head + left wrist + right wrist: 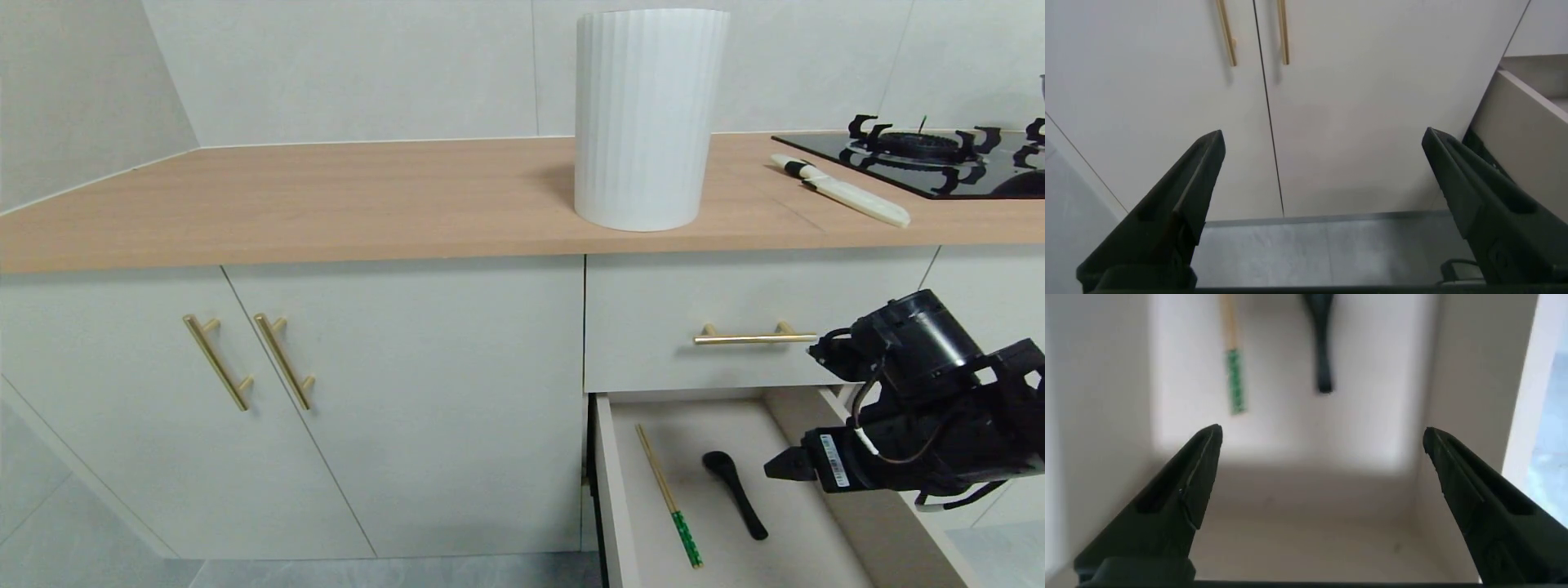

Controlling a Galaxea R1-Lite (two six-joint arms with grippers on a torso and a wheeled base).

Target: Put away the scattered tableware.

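Note:
A drawer point(611, 490) stands pulled out below the counter at the lower right. Inside it lie a pair of wooden chopsticks point(669, 498) with green ends and a black spoon point(735, 492), side by side and apart. My right gripper point(785, 467) hovers over the drawer's right side, open and holding nothing. In the right wrist view its fingers frame the drawer floor point(1290, 506), with the chopsticks point(1234, 367) and spoon point(1321, 343) beyond them. A white-bladed knife point(841, 189) rests on the counter near the stove. My left gripper point(1321, 147) is open and empty, facing the cabinet doors.
A tall white ribbed container point(649, 114) stands on the wooden counter point(326, 196). A black gas stove point(931, 159) is at the far right. A shut drawer with a gold handle point(755, 336) sits just above the open one. Two cabinet doors point(216, 362) lie to the left.

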